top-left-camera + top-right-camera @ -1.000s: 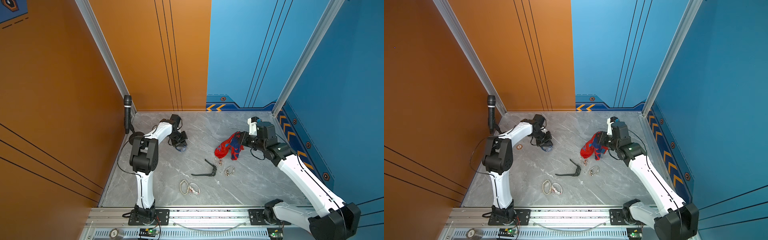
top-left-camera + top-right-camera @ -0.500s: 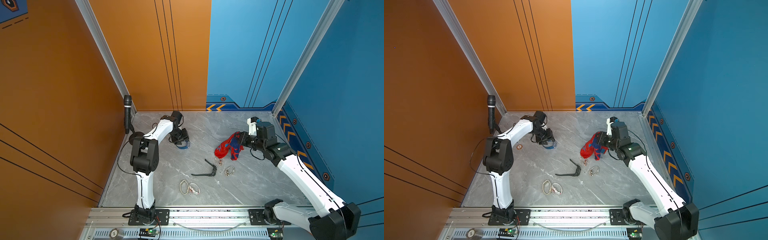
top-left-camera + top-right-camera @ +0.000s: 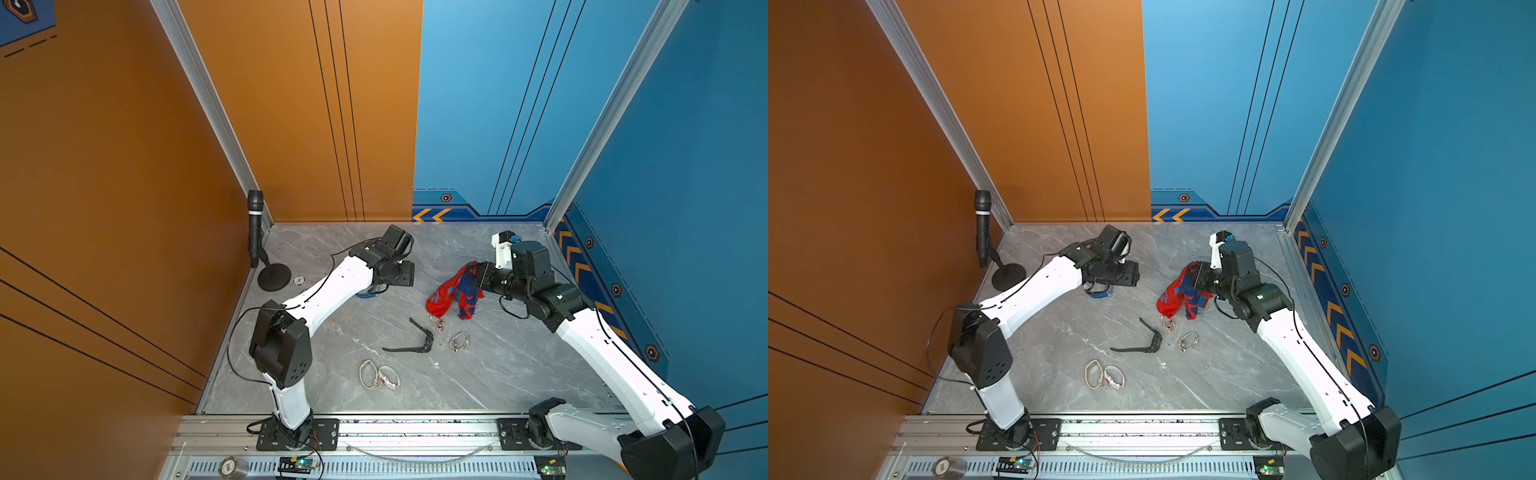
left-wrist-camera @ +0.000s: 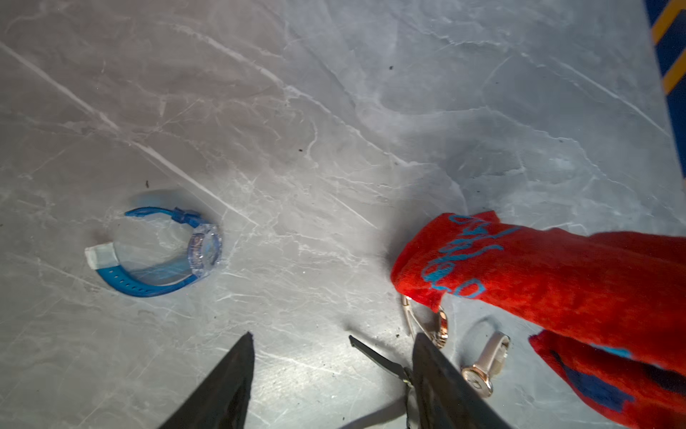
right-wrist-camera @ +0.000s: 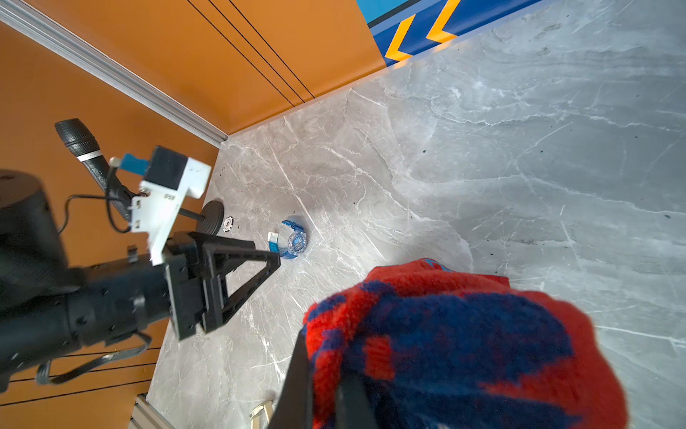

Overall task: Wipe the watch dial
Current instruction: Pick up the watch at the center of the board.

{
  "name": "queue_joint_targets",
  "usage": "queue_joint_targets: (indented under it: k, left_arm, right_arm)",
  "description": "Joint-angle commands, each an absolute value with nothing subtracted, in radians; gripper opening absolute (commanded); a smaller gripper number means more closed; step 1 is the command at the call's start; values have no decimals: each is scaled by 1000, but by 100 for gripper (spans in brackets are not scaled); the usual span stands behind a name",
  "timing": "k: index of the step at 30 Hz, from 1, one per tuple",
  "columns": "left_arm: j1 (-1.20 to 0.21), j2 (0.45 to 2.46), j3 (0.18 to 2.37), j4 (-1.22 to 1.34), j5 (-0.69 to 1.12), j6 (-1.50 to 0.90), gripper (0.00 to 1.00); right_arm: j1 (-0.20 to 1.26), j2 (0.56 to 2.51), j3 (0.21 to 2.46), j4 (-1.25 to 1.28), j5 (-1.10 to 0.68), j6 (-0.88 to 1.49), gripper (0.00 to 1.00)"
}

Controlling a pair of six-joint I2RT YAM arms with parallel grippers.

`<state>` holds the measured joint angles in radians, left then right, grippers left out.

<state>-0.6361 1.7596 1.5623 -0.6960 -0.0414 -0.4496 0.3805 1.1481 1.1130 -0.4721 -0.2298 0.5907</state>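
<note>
The blue watch (image 4: 167, 256) with a clear case lies on its side on the grey marble table, free of any grip; its dial (image 4: 205, 249) faces sideways. In both top views it peeks out from under my left arm (image 3: 368, 294) (image 3: 1100, 293). My left gripper (image 4: 332, 336) is open and empty, hovering well above the table, off to the right of the watch (image 5: 293, 241). My right gripper (image 5: 326, 386) is shut on a red and blue cloth (image 3: 451, 293), held off to the right of the watch with its lower end hanging to the table.
A microphone on a stand (image 3: 255, 226) is in the back left corner. A black watch strap (image 3: 415, 343) and two rose-gold watches (image 3: 459, 341) (image 3: 436, 322) lie mid-table. Two more bands (image 3: 380, 376) sit nearer the front rail.
My left gripper has opened and let go of the blue watch, which now rests on the table, and the gripper has lifted well clear and moved to the right. The right arm and cloth have stayed put.
</note>
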Motion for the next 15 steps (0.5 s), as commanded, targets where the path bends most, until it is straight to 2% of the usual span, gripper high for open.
queue_joint_targets:
  k: [1, 10, 15]
  left_arm:
    - [-670, 1721, 1459, -652, -30, -416, 65]
    - [-821, 1610, 1281, -569, 54, -416, 59]
    - [-904, 1623, 1248, -571, 64, -422, 57]
  right_arm:
    - [377, 1141, 1150, -558, -201, 563, 0]
    - [332, 1066, 1128, -675, -70, 536, 0]
    - [305, 1057, 1128, -680, -83, 518, 0]
